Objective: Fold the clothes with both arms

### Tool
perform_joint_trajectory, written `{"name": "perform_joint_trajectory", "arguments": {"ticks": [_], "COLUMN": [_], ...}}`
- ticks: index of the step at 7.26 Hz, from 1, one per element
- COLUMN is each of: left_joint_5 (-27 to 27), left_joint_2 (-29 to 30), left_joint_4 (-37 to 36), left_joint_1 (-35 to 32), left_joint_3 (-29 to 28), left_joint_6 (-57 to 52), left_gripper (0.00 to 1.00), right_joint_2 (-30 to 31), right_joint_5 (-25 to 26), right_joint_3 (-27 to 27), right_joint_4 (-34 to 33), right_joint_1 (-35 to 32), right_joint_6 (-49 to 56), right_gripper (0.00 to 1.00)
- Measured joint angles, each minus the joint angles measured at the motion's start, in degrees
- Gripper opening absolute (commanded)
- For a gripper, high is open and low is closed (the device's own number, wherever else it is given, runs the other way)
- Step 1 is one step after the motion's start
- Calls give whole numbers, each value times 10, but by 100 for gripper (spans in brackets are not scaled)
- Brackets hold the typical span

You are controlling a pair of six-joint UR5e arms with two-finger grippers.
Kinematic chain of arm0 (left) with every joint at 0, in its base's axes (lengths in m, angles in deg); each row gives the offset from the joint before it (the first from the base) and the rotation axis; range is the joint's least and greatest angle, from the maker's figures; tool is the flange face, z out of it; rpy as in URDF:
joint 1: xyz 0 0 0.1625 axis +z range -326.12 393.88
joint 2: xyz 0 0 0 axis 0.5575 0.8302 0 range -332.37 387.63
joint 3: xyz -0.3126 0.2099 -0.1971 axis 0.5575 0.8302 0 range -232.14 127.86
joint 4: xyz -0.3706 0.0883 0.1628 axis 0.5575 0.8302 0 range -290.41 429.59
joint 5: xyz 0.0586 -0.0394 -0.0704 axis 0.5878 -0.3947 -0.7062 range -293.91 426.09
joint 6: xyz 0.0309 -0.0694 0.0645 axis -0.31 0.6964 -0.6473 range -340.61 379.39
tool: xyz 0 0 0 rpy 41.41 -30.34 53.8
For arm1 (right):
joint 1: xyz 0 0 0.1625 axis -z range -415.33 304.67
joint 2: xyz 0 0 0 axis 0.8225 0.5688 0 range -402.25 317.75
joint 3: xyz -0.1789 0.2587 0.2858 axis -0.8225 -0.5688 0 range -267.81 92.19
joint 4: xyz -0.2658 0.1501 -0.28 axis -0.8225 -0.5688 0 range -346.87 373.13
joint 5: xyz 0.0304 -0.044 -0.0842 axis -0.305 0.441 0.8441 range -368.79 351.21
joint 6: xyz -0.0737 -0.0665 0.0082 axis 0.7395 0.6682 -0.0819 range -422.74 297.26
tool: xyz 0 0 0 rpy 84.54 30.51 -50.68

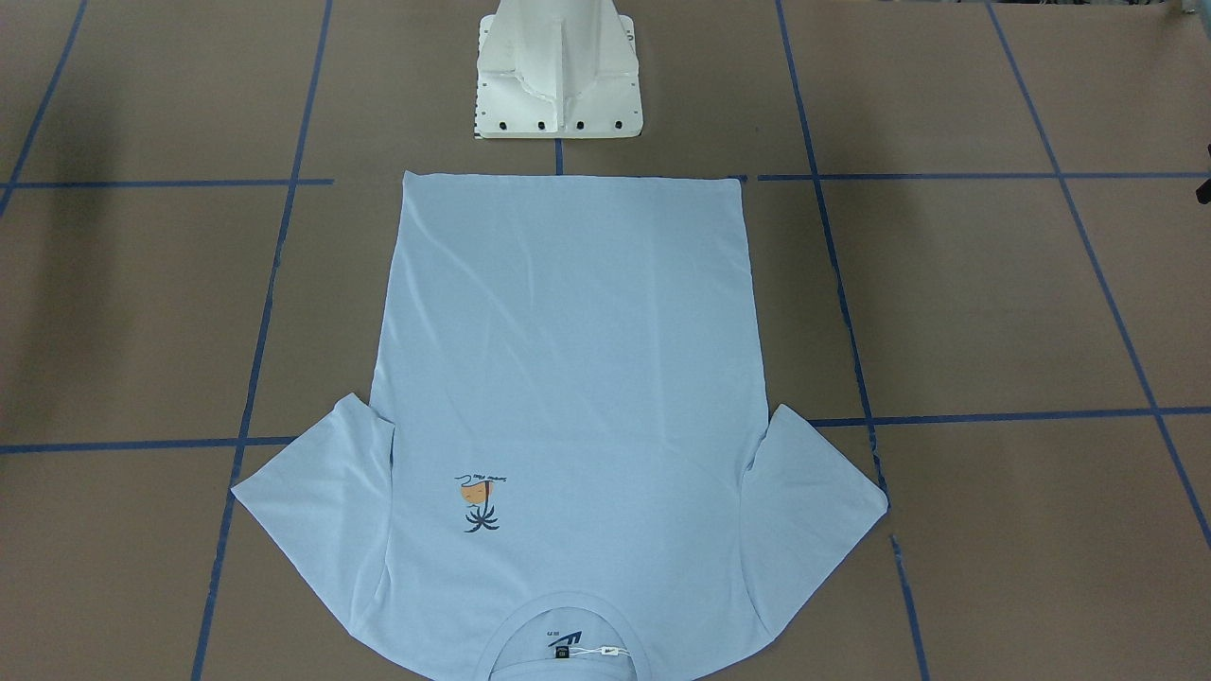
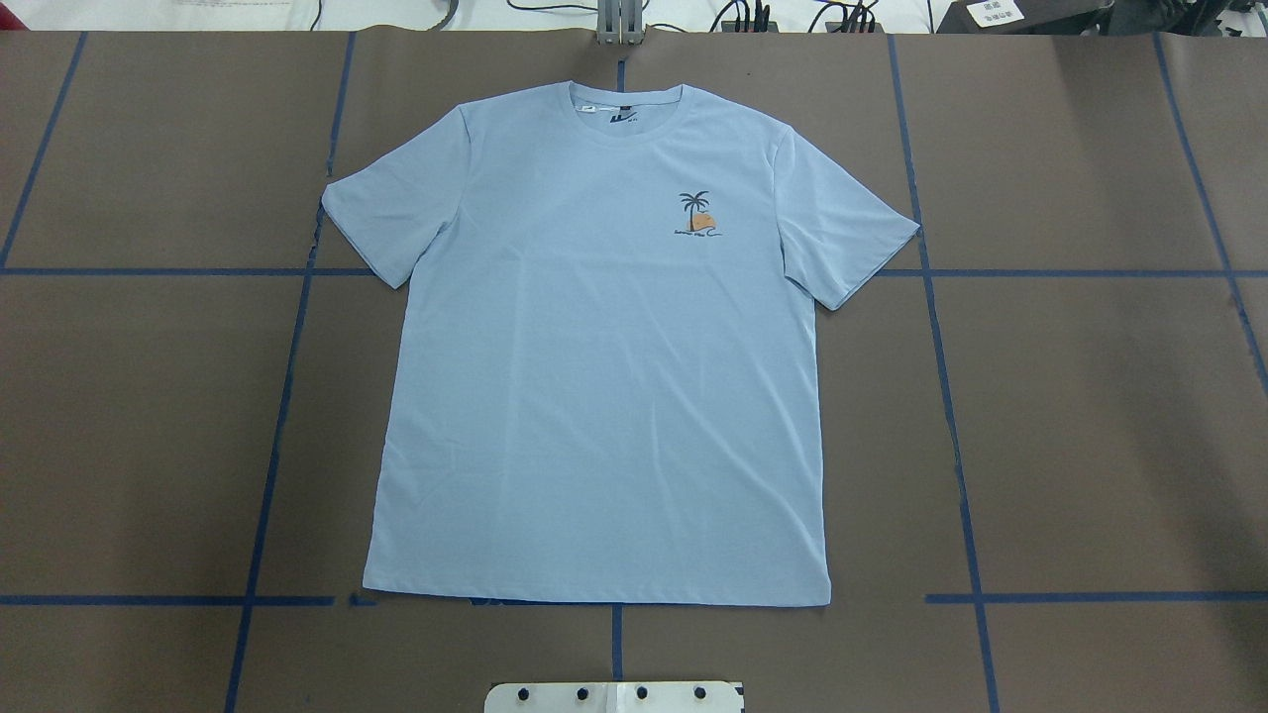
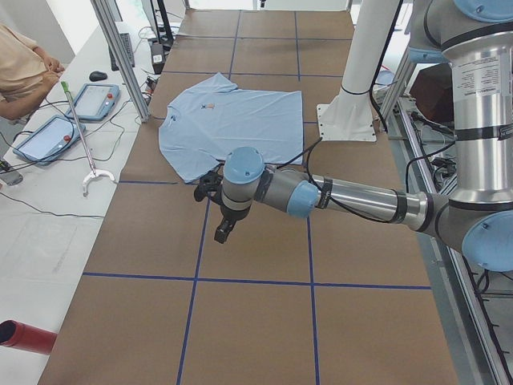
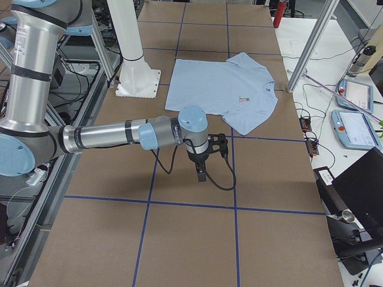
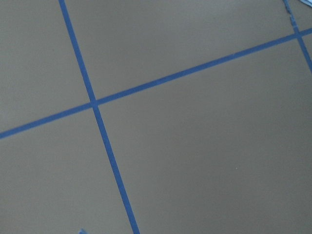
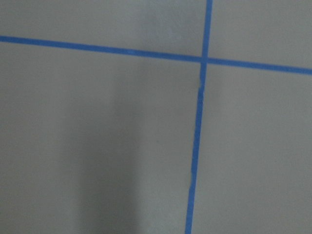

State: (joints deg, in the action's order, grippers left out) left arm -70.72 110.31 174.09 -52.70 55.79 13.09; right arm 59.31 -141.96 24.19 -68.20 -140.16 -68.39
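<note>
The light blue T-shirt (image 2: pixel 594 376) lies flat and spread out, front up, sleeves out, with the collar at the far side and the hem near the robot base. Its palm-tree print (image 2: pixel 697 214) faces up. It also shows in the front-facing view (image 1: pixel 568 359). My left gripper (image 3: pixel 224 231) shows only in the exterior left view, over bare table, apart from the shirt's sleeve. My right gripper (image 4: pixel 201 172) shows only in the exterior right view, over bare table beside the shirt. I cannot tell whether either is open or shut.
The brown table (image 2: pixel 1090 416) carries a grid of blue tape lines (image 2: pixel 951 396). The white pedestal base (image 1: pixel 558 76) stands at the shirt's hem side. Both wrist views show only table and tape (image 5: pixel 97 105). Side benches hold tablets (image 3: pixel 48 136) and cables.
</note>
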Motion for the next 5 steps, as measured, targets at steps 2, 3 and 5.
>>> {"name": "perform_joint_trajectory", "arguments": {"ticks": [2, 3, 5], "left_joint_5": [17, 19, 18], "left_joint_2": [49, 67, 90], "left_joint_4": [81, 116, 149], "left_joint_1": [-1, -1, 0], "left_joint_3": [-28, -49, -80], "left_joint_6": [0, 0, 1], "left_gripper": [100, 100, 100], "right_joint_2": [-55, -86, -140], "right_joint_5": [7, 7, 7], "right_joint_3": [-40, -70, -107], "right_joint_4": [49, 56, 59], "right_joint_1": [0, 0, 3], "right_joint_6": [-10, -19, -31], "right_gripper": [100, 100, 100]}}
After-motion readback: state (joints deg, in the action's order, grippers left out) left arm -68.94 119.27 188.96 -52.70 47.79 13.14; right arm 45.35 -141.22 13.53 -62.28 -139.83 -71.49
